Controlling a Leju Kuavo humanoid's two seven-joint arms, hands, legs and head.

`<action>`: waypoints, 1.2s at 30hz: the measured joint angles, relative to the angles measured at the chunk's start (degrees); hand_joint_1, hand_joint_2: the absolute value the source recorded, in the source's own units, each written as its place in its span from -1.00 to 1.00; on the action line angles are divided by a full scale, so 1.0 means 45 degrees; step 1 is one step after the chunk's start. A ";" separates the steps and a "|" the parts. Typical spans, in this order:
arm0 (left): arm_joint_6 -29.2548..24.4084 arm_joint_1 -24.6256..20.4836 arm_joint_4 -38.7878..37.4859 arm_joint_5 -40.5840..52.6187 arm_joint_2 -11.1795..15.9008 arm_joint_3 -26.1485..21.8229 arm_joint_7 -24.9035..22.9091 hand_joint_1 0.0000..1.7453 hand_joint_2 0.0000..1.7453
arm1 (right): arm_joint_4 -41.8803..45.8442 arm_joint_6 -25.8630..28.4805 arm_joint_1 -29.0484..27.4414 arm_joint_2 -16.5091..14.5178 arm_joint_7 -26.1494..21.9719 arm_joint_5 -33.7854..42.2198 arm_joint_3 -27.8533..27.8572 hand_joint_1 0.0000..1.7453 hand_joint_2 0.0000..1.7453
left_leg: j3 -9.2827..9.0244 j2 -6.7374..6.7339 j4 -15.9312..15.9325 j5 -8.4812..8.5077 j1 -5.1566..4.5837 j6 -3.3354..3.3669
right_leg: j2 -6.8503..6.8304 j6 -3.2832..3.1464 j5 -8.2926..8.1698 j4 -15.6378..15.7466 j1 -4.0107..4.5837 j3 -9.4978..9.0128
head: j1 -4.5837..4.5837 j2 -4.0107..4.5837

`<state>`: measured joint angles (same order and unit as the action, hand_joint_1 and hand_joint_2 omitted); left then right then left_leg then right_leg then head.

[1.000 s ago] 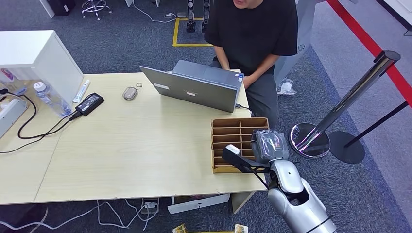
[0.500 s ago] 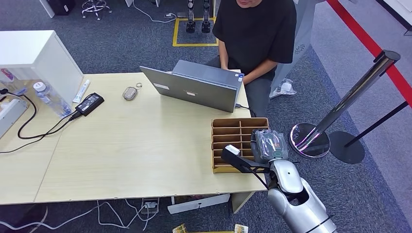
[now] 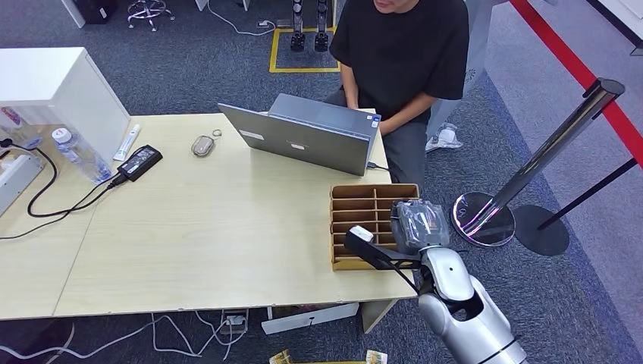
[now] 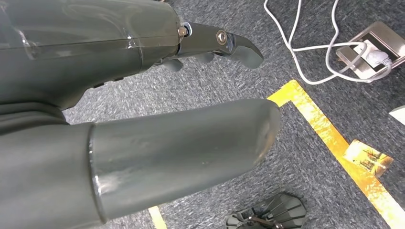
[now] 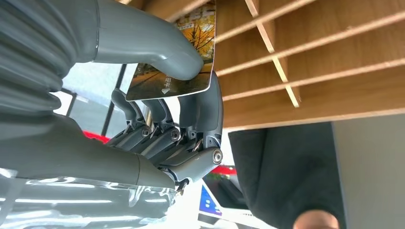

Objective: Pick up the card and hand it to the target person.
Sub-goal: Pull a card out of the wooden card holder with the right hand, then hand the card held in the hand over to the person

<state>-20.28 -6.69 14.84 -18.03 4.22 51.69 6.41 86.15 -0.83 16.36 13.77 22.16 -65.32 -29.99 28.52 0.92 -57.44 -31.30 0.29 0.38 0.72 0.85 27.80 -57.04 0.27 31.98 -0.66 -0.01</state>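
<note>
I have the card pinched in my right hand, thumb pressing on its printed face and darker fingers backing it from behind. The card's edge hangs just over the wooden slotted tray, which sits at the table's right edge, near the front corner. My hand hovers over the tray's right side. The person in the black shirt sits beyond the table's far edge at the laptop, straight ahead of my right hand and past the tray, so I judge the coming reach goes forward and up, card's long side leading. My left hand hangs low over the carpet, holding nothing, fingers loosely apart. The right hand is clearly the nearer one.
</note>
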 joint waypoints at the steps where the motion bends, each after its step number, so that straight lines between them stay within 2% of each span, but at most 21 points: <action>1: 0.0000 0.0000 0.0000 0.0001 0.0000 -0.0001 0.0017 -1.00 -1.00 | 0.0150 -0.0116 0.0030 0.0001 -0.0005 -0.0063 0.0000 0.67 1.00 | -0.0001 0.0000 0.0000 0.0000 0.0000 0.0000 | 0.0000 0.0000 0.0000 0.0000 0.0000 0.0000 | 0.0000 0.0000; 11: -0.0114 0.0004 -0.0004 0.0061 0.0000 -0.0032 0.0416 -1.00 -1.00 | 0.2904 -0.1816 0.1081 0.0005 -0.0017 -0.0851 0.0266 0.64 1.00 | -0.0010 -0.0002 -0.0001 0.0001 -0.0001 0.0000 | 0.0005 0.0001 -0.0002 0.0000 0.0000 -0.0002 | -0.0002 0.0002; 22: -0.0146 0.0000 -0.0018 0.0106 -0.0005 -0.0049 0.0567 -1.00 -1.00 | 0.4380 -0.2023 0.1492 0.0004 -0.0307 -0.1123 0.0672 0.64 1.00 | -0.0004 -0.0002 -0.0001 0.0001 -0.0002 -0.0001 | 0.0002 0.0001 -0.0002 0.0001 -0.0002 -0.0001 | -0.0001 0.0000; 29: -0.0236 -0.0007 -0.0024 0.0412 -0.0024 -0.0049 0.0685 -1.00 -1.00 | 0.4461 -0.1881 0.2098 -0.0017 -0.0363 -0.1201 0.1223 0.65 1.00 | -0.0001 -0.0001 0.0000 0.0001 -0.0001 -0.0001 | 0.0001 0.0001 -0.0002 -0.0001 -0.0001 -0.0001 | 0.0000 0.0000; 36: -0.0285 -0.0017 -0.0024 0.0735 -0.0084 -0.0049 0.0708 -1.00 -1.00 | 0.3350 -0.1339 0.3028 -0.0022 -0.0671 -0.1840 0.1880 0.64 1.00 | 0.0002 0.0001 -0.0001 0.0001 -0.0001 -0.0001 | -0.0001 0.0001 -0.0002 -0.0001 -0.0002 -0.0001 | -0.0001 0.0001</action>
<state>-21.57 -6.77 14.73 -14.73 3.84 51.47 9.60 101.23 -6.86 29.99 13.67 19.14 -73.60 -21.53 28.53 0.92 -57.45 -31.30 0.28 0.38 0.71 0.86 27.79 -57.05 0.26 31.97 -0.66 -0.01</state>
